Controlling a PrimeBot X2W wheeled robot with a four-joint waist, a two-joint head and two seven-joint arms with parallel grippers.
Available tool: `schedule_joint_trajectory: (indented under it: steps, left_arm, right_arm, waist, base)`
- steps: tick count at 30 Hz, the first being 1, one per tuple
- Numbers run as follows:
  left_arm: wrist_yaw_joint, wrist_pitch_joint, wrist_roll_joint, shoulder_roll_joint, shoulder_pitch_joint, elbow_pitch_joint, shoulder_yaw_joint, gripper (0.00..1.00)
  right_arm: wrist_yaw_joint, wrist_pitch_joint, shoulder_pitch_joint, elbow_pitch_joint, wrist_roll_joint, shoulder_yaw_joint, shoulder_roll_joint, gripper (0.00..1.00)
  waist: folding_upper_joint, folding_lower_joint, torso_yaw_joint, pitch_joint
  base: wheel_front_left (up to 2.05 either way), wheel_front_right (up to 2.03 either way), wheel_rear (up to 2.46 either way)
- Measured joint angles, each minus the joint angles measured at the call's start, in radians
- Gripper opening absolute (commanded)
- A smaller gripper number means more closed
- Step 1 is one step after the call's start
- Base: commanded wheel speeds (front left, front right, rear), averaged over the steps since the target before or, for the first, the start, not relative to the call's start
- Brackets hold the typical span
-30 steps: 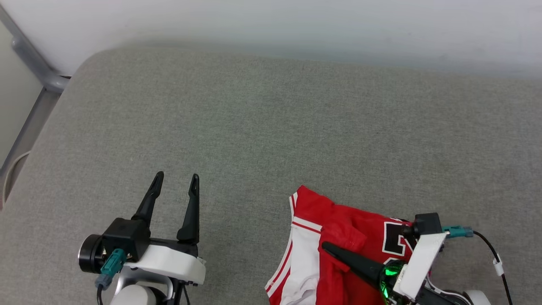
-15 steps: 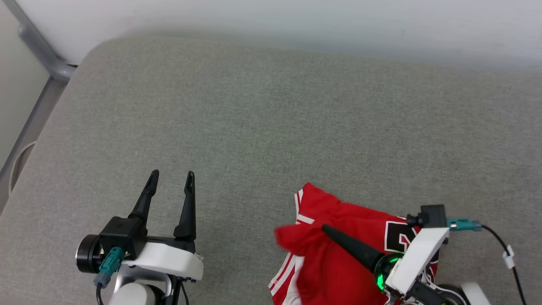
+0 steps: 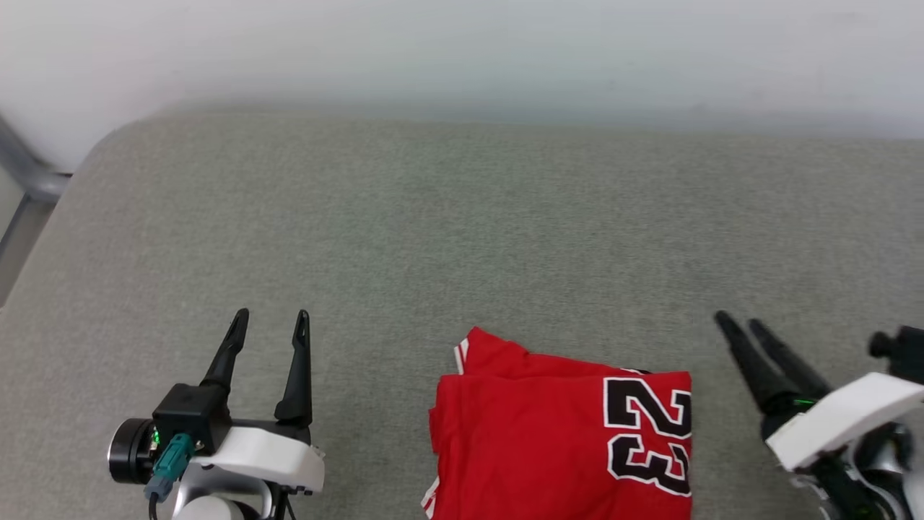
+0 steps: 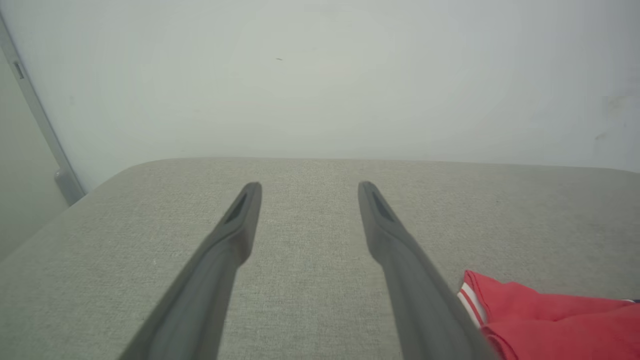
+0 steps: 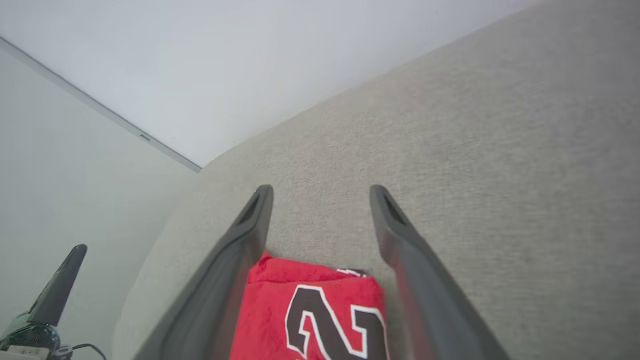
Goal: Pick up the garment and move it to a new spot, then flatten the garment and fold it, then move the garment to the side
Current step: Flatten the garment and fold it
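The garment (image 3: 534,440) lies folded into a flat red rectangle at the near middle of the grey cushion (image 3: 462,217), its black white-outlined numerals (image 3: 650,433) at the right end. A strip of striped trim peeks out at the top left corner. My right gripper (image 3: 738,321) is open and stands apart to the right of the garment, holding nothing. In the right wrist view the garment (image 5: 310,310) lies below and between the spread fingers of the right gripper (image 5: 321,190). My left gripper (image 3: 271,318) is open, left of the garment. The left wrist view shows the left gripper (image 4: 309,187) and the garment's corner (image 4: 550,320).
A white wall (image 3: 462,50) runs behind the cushion's far edge. A grey metal frame (image 3: 25,180) stands off the cushion's left corner. Bare cushion stretches ahead of both grippers and to the left. One finger of the left gripper (image 5: 60,285) shows in the right wrist view.
My right gripper has let go of the red flap and drawn back to the right. The flap now lies flat over the white part. The head camera has also shifted.
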Motion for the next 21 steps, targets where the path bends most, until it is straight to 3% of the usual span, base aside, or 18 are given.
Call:
schedule_joint_trajectory:
  steps: [5,10,21]
  left_arm:
    - [0.003,0.000,-0.002,0.010,0.015,0.017,0.006,1.00]
    - [0.015,0.013,-0.002,0.014,0.054,0.014,0.007,1.00]
    - [0.017,0.012,-0.012,0.026,0.114,0.046,0.008,1.00]
  right_arm:
    - [0.000,-0.094,0.027,-0.035,-0.189,-0.075,-0.016,1.00]
    - [0.000,-0.172,0.086,-0.113,-0.380,-0.112,0.015,1.00]
    - [0.000,-0.268,0.198,-0.183,-0.605,-0.062,0.063,1.00]
  waist:
    - [0.0000,0.0000,-0.038,-0.026]
    - [0.0000,0.0000,-0.063,-0.066]
    - [0.0000,-0.0001,-0.089,-0.144]
  base:
    - [0.00,0.00,0.00]
    - [0.00,0.00,0.00]
    - [0.00,0.00,0.00]
